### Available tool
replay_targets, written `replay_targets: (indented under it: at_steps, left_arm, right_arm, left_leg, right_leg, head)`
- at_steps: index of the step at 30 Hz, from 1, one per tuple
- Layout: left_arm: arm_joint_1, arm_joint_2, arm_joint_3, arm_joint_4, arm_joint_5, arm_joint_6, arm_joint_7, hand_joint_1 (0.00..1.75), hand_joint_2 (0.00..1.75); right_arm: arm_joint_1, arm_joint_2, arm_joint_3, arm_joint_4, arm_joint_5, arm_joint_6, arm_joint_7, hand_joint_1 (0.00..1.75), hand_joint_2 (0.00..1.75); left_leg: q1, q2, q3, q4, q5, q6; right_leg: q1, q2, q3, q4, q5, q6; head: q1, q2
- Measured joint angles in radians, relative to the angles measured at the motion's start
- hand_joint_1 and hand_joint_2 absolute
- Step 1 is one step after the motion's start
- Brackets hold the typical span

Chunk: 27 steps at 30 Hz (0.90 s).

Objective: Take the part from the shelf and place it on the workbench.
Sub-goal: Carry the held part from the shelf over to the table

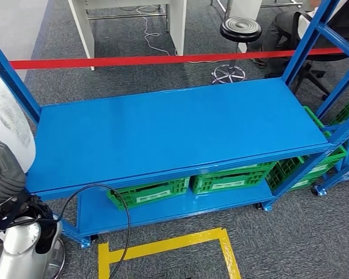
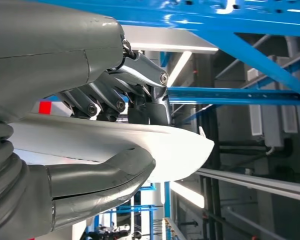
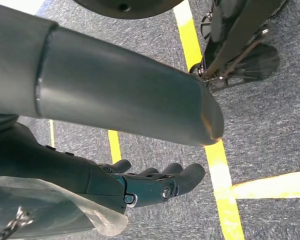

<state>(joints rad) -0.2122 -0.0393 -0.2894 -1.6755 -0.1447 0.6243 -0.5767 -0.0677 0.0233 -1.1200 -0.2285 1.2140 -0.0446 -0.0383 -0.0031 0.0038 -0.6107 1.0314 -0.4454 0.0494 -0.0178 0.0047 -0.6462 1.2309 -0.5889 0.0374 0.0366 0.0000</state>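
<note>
Left hand (image 2: pixel 114 125) grips the white part (image 2: pixel 178 147); right hand (image 3: pixel 148 185) hangs empty, fingers apart.

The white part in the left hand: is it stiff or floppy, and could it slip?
The white part probably is stiff: it juts past the left hand without drooping. It looks thin and smooth-skinned, so likely light and somewhat slippery; the fingers and thumb clamp opposite faces, which should help.

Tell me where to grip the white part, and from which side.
Grip the white part across its thin section, coming in over an edge. It is a flat, slightly curved panel tapering to a rounded tip, so a thumb on one broad face and fingers on the other suit it. The left hand holds it that way.
</note>
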Motion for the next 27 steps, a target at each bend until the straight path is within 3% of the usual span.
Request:
replay_targets:
  at_steps: [2,4,6,8,9,11,13,14,15,17,19,22,23,25,27]
  left_arm:
    - [-0.001,-0.001,0.000,0.000,-0.009,0.006,-0.002,1.75,1.75]
    - [-0.002,-0.002,0.000,0.000,-0.013,0.010,-0.002,1.75,1.75]
    - [-0.003,-0.002,-0.001,0.000,-0.014,0.011,-0.003,1.75,1.75]
    - [-0.003,-0.002,-0.002,0.000,-0.016,0.014,-0.003,1.75,1.75]
    - [-0.002,-0.002,-0.002,0.000,-0.017,0.016,-0.004,1.75,1.75]
    - [0.000,-0.002,-0.002,0.000,-0.021,0.021,-0.005,1.75,1.75]
    - [0.004,-0.001,-0.002,0.000,-0.024,0.026,-0.006,1.75,1.75]
    - [0.005,-0.001,-0.002,0.000,-0.025,0.028,-0.006,1.75,1.75]
    - [0.006,-0.001,-0.002,0.000,-0.027,0.030,-0.007,1.75,1.75]
    - [0.006,0.000,-0.002,0.000,-0.030,0.031,-0.008,1.75,1.75]
    - [0.006,0.000,-0.002,0.000,-0.031,0.032,-0.009,1.75,1.75]
    - [0.008,0.001,-0.002,0.000,-0.032,0.033,-0.010,1.75,1.75]
    - [0.008,0.001,-0.002,0.000,-0.032,0.033,-0.011,1.75,1.75]
    - [0.007,0.000,-0.002,0.000,-0.032,0.033,-0.012,1.75,1.75]
    - [0.008,0.000,-0.002,0.000,-0.033,0.033,-0.012,1.75,1.75]
  right_arm:
    - [-0.003,0.000,0.000,0.000,0.000,0.000,-0.003,0.00,0.00]
    - [-0.006,-0.001,0.000,-0.001,0.000,0.000,-0.004,0.00,0.00]
    - [-0.006,0.000,0.000,-0.001,0.001,0.000,-0.006,0.00,0.00]
    - [-0.005,0.002,0.000,-0.001,0.001,0.001,-0.007,0.00,0.00]
    - [-0.006,0.003,0.000,0.000,0.001,0.001,-0.008,0.00,0.00]
    - [-0.006,0.004,0.000,0.000,0.002,0.001,-0.009,0.00,0.00]
    - [-0.004,0.004,0.000,0.000,0.003,0.001,-0.009,0.00,0.00]
    - [-0.003,0.004,0.000,0.000,0.004,0.000,-0.008,0.00,0.00]
    - [-0.003,0.004,0.000,0.000,0.005,0.000,-0.008,0.00,0.00]
    - [-0.002,0.006,0.000,0.000,0.007,0.000,-0.007,0.00,0.00]
    - [-0.003,0.007,0.000,0.000,0.008,0.000,-0.007,0.00,0.00]
    - [-0.003,0.006,0.000,0.000,0.009,0.000,-0.006,0.00,0.00]
    - [-0.002,0.006,0.000,0.000,0.009,0.000,-0.006,0.00,0.00]
    - [-0.002,0.007,0.000,0.000,0.009,0.000,-0.006,0.00,0.00]
    - [-0.002,0.007,0.000,0.000,0.009,0.000,-0.007,0.00,0.00]
  left_leg:
    - [-0.004,0.000,-0.005,0.000,0.007,-0.004]
    - [-0.004,0.000,-0.008,0.001,0.015,-0.014]
    - [-0.003,0.001,-0.010,-0.001,0.023,-0.026]
    - [-0.001,-0.001,-0.018,0.015,0.004,-0.040]
    - [0.001,-0.003,-0.028,0.044,-0.027,-0.046]
    - [0.007,-0.004,-0.059,0.156,-0.114,-0.059]
    - [0.013,-0.004,-0.077,0.255,-0.163,-0.067]
    - [0.015,-0.003,-0.067,0.262,-0.160,-0.070]
    - [0.017,-0.003,-0.040,0.231,-0.139,-0.071]
    - [0.019,-0.003,0.045,0.099,-0.090,-0.069]
    - [0.016,-0.005,0.097,0.004,-0.073,-0.061]
    - [0.013,-0.006,0.093,-0.016,-0.067,-0.040]
    - [0.014,-0.005,0.089,-0.018,-0.061,-0.030]
    - [0.015,-0.002,0.076,-0.022,-0.047,-0.012]
    - [0.012,-0.001,0.058,-0.021,-0.034,-0.004]
  right_leg:
    - [0.005,0.000,0.091,-0.143,0.045,-0.012]
    - [0.011,0.000,0.138,-0.221,0.057,-0.017]
    - [0.014,0.000,0.133,-0.229,0.064,-0.020]
    - [0.010,-0.004,0.127,-0.237,0.076,-0.032]
    - [0.007,-0.006,0.124,-0.241,0.085,-0.038]
    - [0.005,-0.009,0.112,-0.241,0.098,-0.044]
    - [0.005,-0.010,0.095,-0.239,0.109,-0.043]
    - [0.005,-0.010,0.087,-0.237,0.114,-0.042]
    - [0.004,-0.010,0.081,-0.235,0.118,-0.039]
    - [0.004,-0.009,0.071,-0.228,0.123,-0.033]
    - [0.006,-0.009,0.063,-0.223,0.129,-0.023]
    - [0.005,-0.008,0.055,-0.223,0.138,-0.002]
    - [0.004,-0.008,0.048,-0.215,0.128,0.003]
    - [0.002,-0.007,0.015,-0.142,0.066,0.009]
    - [0.002,-0.007,-0.033,-0.013,-0.011,0.012]
  head:
    - [-0.001,0.000]
    - [-0.002,0.000]
    - [-0.002,0.000]
    - [-0.004,0.000]
    - [-0.006,0.000]
    - [-0.011,0.000]
    - [-0.012,0.000]
    - [-0.012,0.000]
    - [-0.012,0.000]
    - [-0.012,0.000]
    - [-0.012,0.000]
    - [-0.011,0.000]
    - [-0.010,0.000]
    - [-0.007,0.000]
    - [-0.004,0.000]
